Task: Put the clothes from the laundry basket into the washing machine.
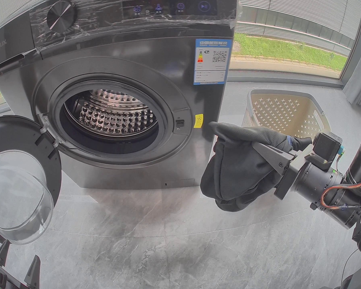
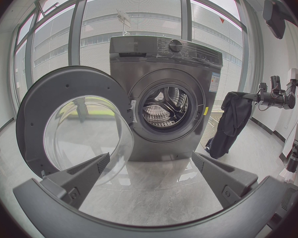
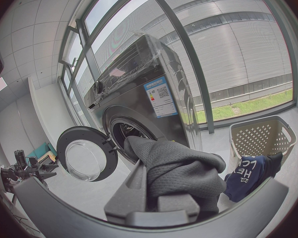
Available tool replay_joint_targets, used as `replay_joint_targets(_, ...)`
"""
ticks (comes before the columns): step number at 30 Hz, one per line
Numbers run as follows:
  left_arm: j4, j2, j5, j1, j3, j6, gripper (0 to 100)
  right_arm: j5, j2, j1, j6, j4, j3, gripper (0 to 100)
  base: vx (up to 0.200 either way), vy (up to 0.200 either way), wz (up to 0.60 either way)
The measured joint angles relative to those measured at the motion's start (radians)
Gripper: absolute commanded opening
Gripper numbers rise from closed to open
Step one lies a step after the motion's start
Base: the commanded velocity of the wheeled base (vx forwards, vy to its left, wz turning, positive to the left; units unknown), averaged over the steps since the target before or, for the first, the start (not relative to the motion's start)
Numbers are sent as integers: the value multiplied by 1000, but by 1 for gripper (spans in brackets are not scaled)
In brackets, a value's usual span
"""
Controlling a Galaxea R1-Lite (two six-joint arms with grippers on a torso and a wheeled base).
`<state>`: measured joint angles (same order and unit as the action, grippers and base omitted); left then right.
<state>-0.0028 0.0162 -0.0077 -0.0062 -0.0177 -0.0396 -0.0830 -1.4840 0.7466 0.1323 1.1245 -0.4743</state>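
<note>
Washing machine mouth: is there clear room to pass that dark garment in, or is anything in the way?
Yes. The mouth is open, bare drum metal behind it, its door swung aside left. Floor before the machine is bare too. It is crowded on the right, where the dark garment hangs from the right fingers beside the laundry basket.

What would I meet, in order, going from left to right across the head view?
open door → drum → dark garment, clamped in the right gripper
</note>
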Motion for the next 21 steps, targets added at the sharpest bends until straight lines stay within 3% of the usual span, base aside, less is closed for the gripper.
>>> replay_joint_targets(16,0,0,0,0,0,0,100,-4,-23,-14,0,0,-23,0,0,0,0)
replay_joint_targets(21,0,0,0,0,0,0,100,7,-37,-47,12,-1,-47,0,0,0,0)
